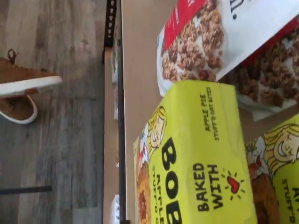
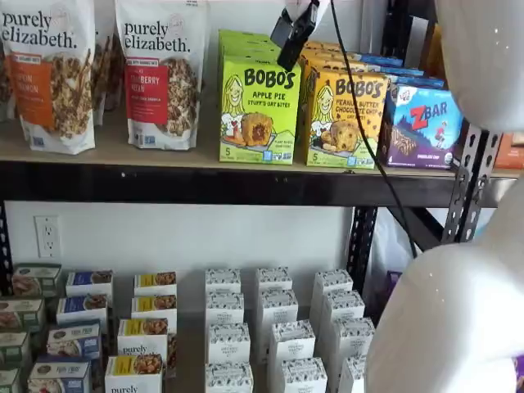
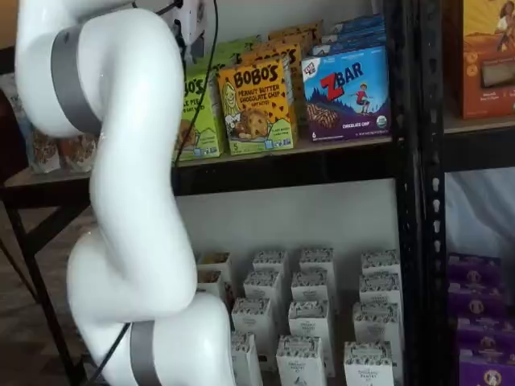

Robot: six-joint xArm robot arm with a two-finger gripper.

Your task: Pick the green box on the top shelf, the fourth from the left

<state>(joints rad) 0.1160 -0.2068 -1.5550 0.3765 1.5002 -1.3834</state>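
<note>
The green box [image 2: 259, 110] stands upright at the front of the top shelf [image 2: 123, 151], between a granola bag and an orange-yellow Bobo's box. More green boxes stand behind it. My gripper [image 2: 291, 51] hangs from above, its black fingers just over the box's upper right corner; no gap shows between them and nothing is in them. In a shelf view the arm hides most of the green box [image 3: 199, 112]. The wrist view shows the box's top face [image 1: 205, 149] close below, with another green box [image 1: 280, 172] beside it.
The orange-yellow Bobo's box [image 2: 344, 119] and the blue ZBar box [image 2: 422, 123] stand to the right. Purely Elizabeth bags [image 2: 160, 74] stand to the left. Several small white boxes [image 2: 270, 327] fill the lower shelf. A brown shoe [image 1: 25, 81] is on the floor.
</note>
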